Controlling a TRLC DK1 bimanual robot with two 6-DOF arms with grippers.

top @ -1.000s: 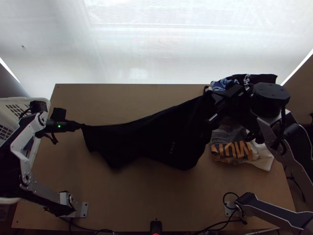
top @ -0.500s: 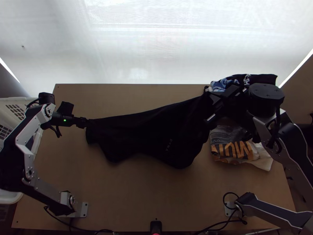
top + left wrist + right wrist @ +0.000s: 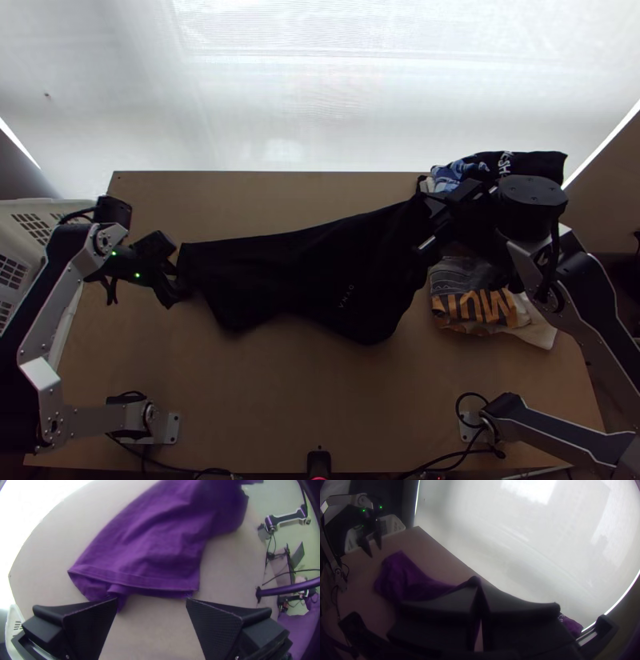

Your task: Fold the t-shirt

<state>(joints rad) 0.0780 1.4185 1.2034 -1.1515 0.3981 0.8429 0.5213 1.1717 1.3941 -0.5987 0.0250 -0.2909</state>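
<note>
A black t-shirt (image 3: 304,276) stretches across the middle of the table, its right end raised at my right gripper (image 3: 436,224). In the right wrist view my right gripper (image 3: 476,580) is shut on the shirt, which looks purple (image 3: 406,580) there. My left gripper (image 3: 178,280) is at the shirt's left end. In the left wrist view my left gripper (image 3: 151,601) stands open, fingers wide apart, beside the hemmed edge of the shirt (image 3: 150,553); a small bunched bit of cloth lies by one fingertip.
A white basket (image 3: 32,210) stands at the table's left edge. On the right lie a grey garment with orange lettering (image 3: 472,300) and, farther back, a dark and blue garment (image 3: 532,164). Bare table (image 3: 280,400) shows in front of the shirt.
My left gripper has let go of the shirt's left end after shifting slightly right, and has turned and opened. That end has settled. The right gripper has barely moved.
</note>
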